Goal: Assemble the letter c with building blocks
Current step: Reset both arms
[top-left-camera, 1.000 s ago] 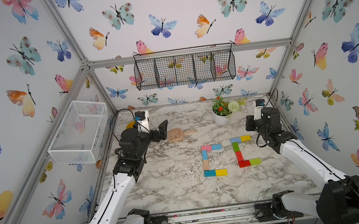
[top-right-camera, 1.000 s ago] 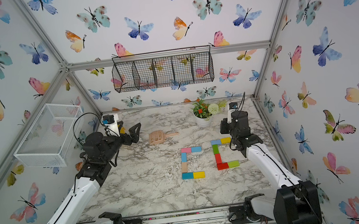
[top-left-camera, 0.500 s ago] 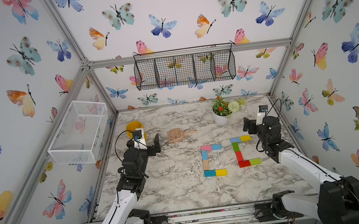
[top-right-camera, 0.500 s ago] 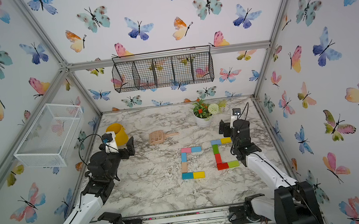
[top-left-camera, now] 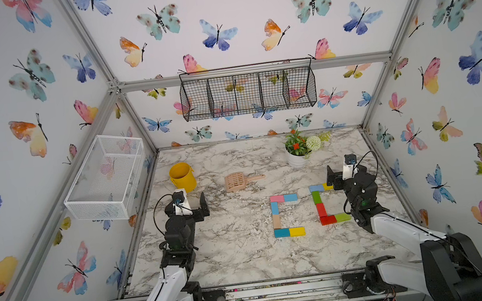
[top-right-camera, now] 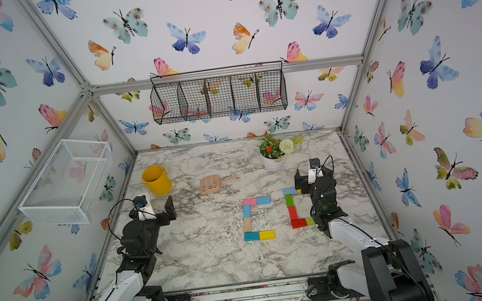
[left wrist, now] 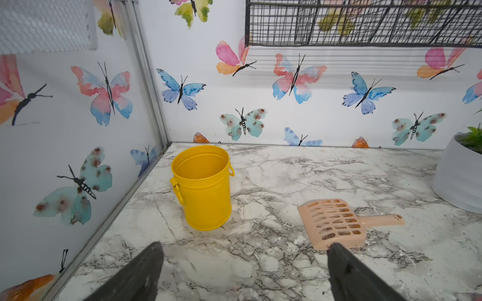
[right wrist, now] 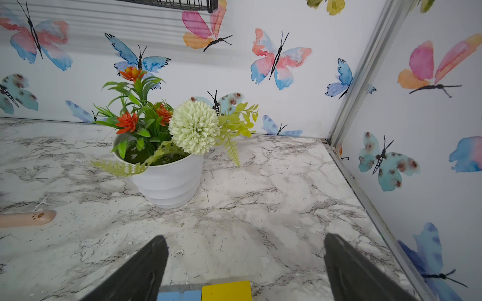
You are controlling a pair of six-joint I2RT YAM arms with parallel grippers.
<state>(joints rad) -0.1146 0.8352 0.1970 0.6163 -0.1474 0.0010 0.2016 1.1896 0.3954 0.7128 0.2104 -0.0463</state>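
As far as both top views show, you look done or near it: the blocks (top-left-camera: pixel 276 221) lie flat in two C shapes side by side on the table (top-left-camera: pixel 239 259), six each, no loose ones in sight. The left C (top-left-camera: pixel 276 198) runs pink and blue across the top, blue and tan down the spine, teal and yellow along the bottom. The right C (top-right-camera: pixel 293 213) runs blue and yellow, green and red, red and green. Your right gripper (right wrist: pixel 244 238) hangs over the yellow block (right wrist: pixel 226 289) at that top arm's end, jaws wide, holding nothing. Your left gripper (left wrist: pixel 244 245) sits well apart near the yellow bucket (left wrist: pixel 202 187), jaws wide too, empty. I'd say only a retreat is left. Surface is grey-veined marble with pale flecks. A scoop (top-left-camera: pixel 238 181) and a flower pot (top-left-camera: pixel 296 160) sit toward the back. Butterfly paper on all walls, a black wire basket (top-left-camera: pixel 247 93) on the back one, a white mesh basket (top-left-camera: pixel 104 179) on the left.
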